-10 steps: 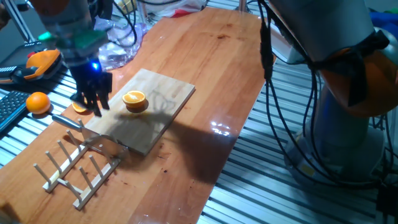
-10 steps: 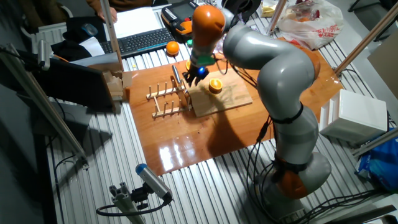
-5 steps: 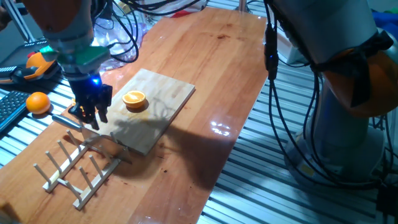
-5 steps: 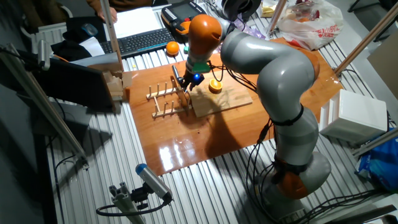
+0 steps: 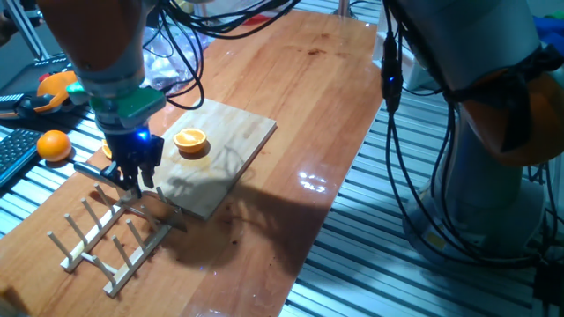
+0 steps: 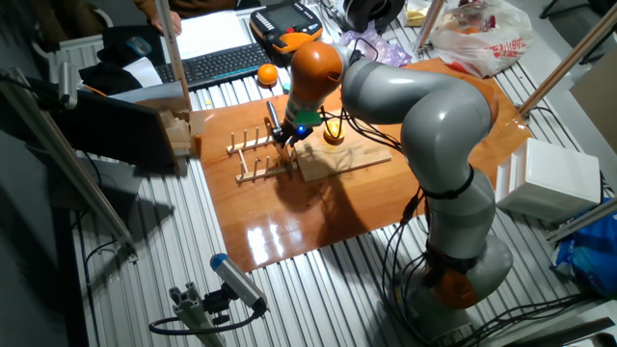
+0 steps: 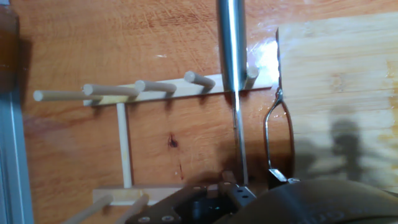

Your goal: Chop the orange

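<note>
The orange point(image 5: 190, 141) is a half with its pale cut face up, lying on the wooden cutting board point(image 5: 238, 132); it also shows in the other fixed view as the orange point(image 6: 334, 132). My gripper point(image 5: 132, 173) hangs low at the board's near-left corner, left of the orange and apart from it, fingers slightly apart and open. Just beneath it lies a knife, its metal handle point(image 5: 91, 171) pointing left and its blade resting in the wooden rack point(image 5: 106, 238). In the hand view the knife handle point(image 7: 230, 43) runs straight down the middle, above the rack's pegs point(image 7: 143, 87).
A whole orange point(image 5: 54, 143) sits on the metal slats to the left, with a small orange piece point(image 5: 107, 151) beside the gripper. An orange-and-black pendant point(image 6: 289, 21) and a keyboard point(image 6: 217, 63) lie behind the table. Cables hang over the far end of the table.
My gripper has moved from beside the orange toward the near-left corner of the board and dropped lower over the knife handle. The orange and the knife have stayed put.
</note>
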